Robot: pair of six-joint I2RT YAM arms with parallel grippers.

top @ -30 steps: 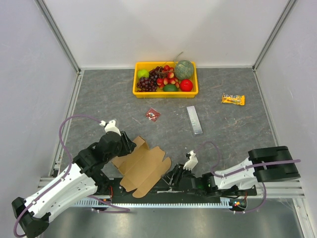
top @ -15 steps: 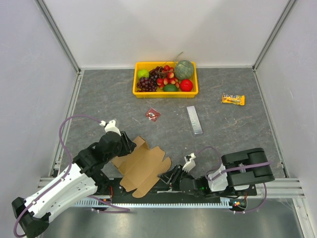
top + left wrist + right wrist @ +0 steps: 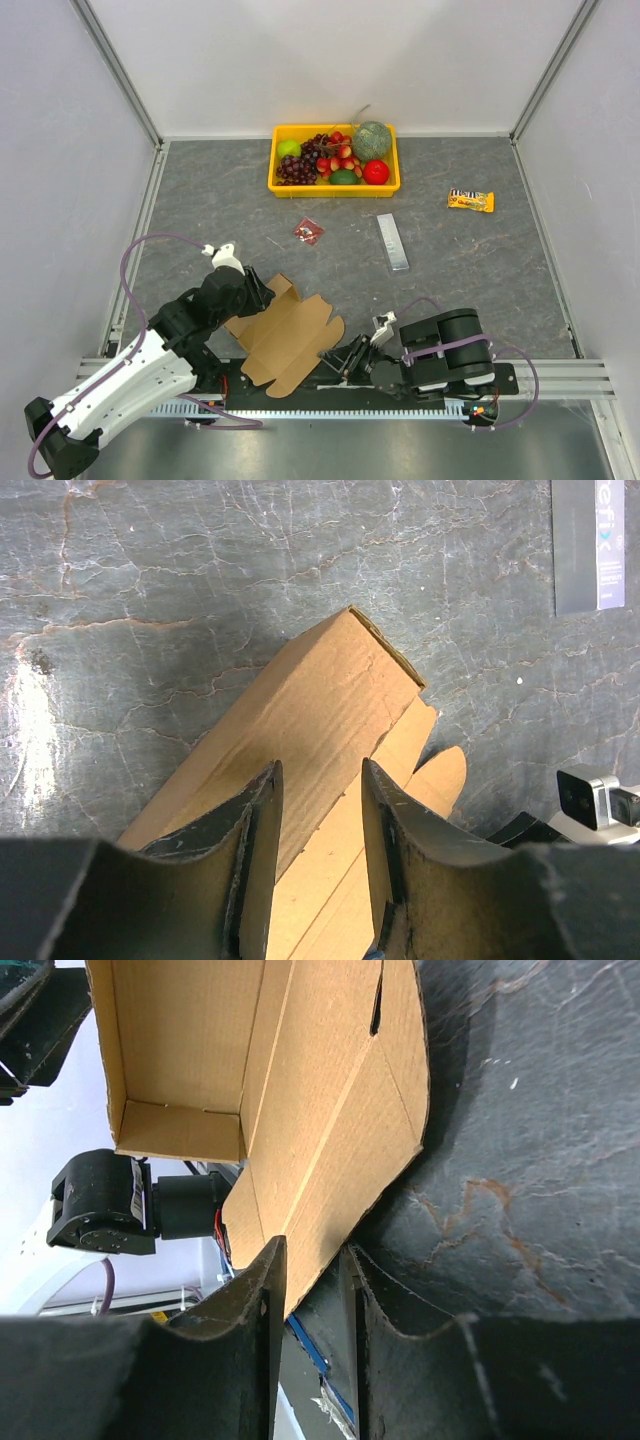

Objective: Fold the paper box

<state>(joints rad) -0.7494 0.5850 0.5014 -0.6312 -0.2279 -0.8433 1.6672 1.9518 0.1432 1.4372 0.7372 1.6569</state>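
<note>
The paper box (image 3: pixel 288 338) is a brown cardboard sheet lying partly folded near the table's front edge, with one side wall raised at its left. My left gripper (image 3: pixel 262 292) is at that left wall. In the left wrist view it (image 3: pixel 320 765) is open, and its fingers straddle the fold between wall and floor of the box (image 3: pixel 330 690). My right gripper (image 3: pixel 336 358) is low at the box's near right flap. In the right wrist view it (image 3: pixel 313 1245) is open a little, with the flap's edge (image 3: pixel 330 1160) between the fingers.
A yellow tray (image 3: pixel 334 188) of fruit stands at the back. A red packet (image 3: pixel 308 231), a grey strip (image 3: pixel 393 241) and a yellow snack bar (image 3: pixel 470 200) lie mid-table. The strip also shows in the left wrist view (image 3: pixel 588 545). Frame rails run along the sides.
My right arm's elbow has swung in from the far right and folded over its base. Its gripper stays at the box's flap. The left arm and the box have hardly moved.
</note>
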